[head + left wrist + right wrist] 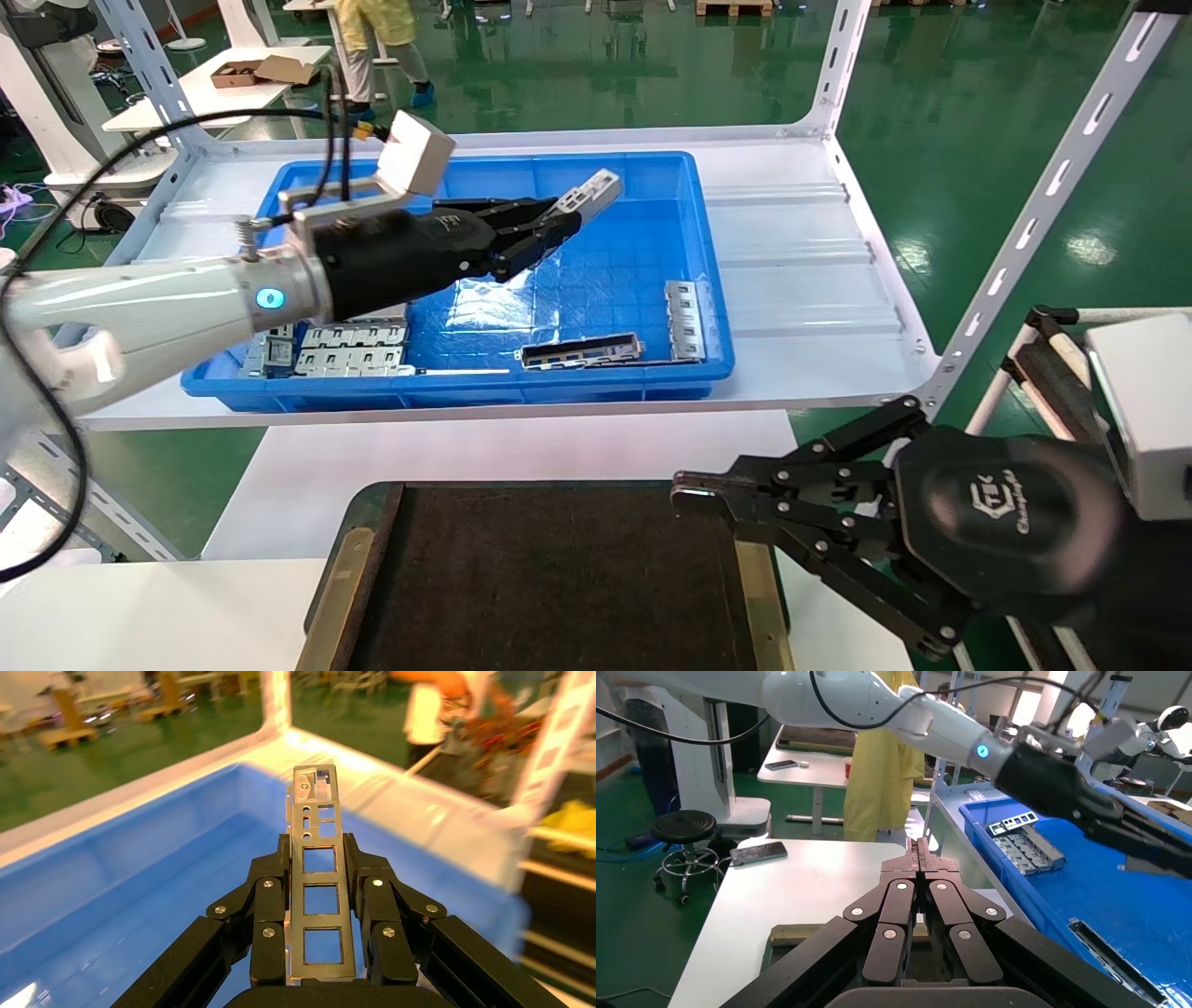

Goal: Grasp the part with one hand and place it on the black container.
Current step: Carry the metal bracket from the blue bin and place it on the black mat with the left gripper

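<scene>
My left gripper (pixel 559 228) grips the part (pixel 589 198) above the blue bin (pixel 596 377); right gripper (pixel 694 499) rests clenched at the black container (pixel 559 578).

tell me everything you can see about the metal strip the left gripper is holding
The part is a slim, flat strip of silvery sheet metal with a row of square cut-outs, smaller slots near its far end and folded edges. The left gripper clamps its long sides, so it juts out past the fingertips, lifted above the blue bin, touching nothing else.

Glossy green floor (pixel 931 84), white tables (pixel 200 89), black stool (pixel 684 827), white slotted rack uprights (pixel 1052 186).
</scene>
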{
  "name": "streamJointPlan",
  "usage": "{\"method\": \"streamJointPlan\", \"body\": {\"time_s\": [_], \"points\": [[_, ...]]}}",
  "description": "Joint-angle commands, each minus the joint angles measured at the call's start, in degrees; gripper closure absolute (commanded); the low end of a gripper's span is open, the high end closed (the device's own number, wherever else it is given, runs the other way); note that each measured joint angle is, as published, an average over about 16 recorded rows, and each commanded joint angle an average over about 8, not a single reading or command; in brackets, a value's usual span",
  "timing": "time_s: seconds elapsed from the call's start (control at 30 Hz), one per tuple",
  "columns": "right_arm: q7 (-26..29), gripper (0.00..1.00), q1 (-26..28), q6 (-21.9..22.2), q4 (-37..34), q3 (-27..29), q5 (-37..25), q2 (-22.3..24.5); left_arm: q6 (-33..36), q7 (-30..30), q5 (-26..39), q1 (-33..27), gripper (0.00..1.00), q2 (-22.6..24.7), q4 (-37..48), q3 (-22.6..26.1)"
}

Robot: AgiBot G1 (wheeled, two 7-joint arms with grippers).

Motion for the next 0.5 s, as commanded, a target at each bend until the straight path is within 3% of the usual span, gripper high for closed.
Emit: {"method": "streamJointPlan", "body": {"time_s": [0.03,0.33,0.5], "points": [[0.00,1.00,0.00,0.00,0.00,0.00,0.00,0.00,2.95,-0.30,-0.64,-0.02,1.00,-0.90,-0.74,-0.36],[-0.01,1.00,0.00,0.01,0.00,-0.02,0.01,0.01,20.24,-5.40,-4.35,7.16,1.00,-6.78,-12.48,-0.99],[-0.01,1.00,0.01,0.01,0.00,-0.02,0.01,0.01,24.43,-9.82,-7.73,15.17,1.00,-10.33,-24.68,-0.41]]}}
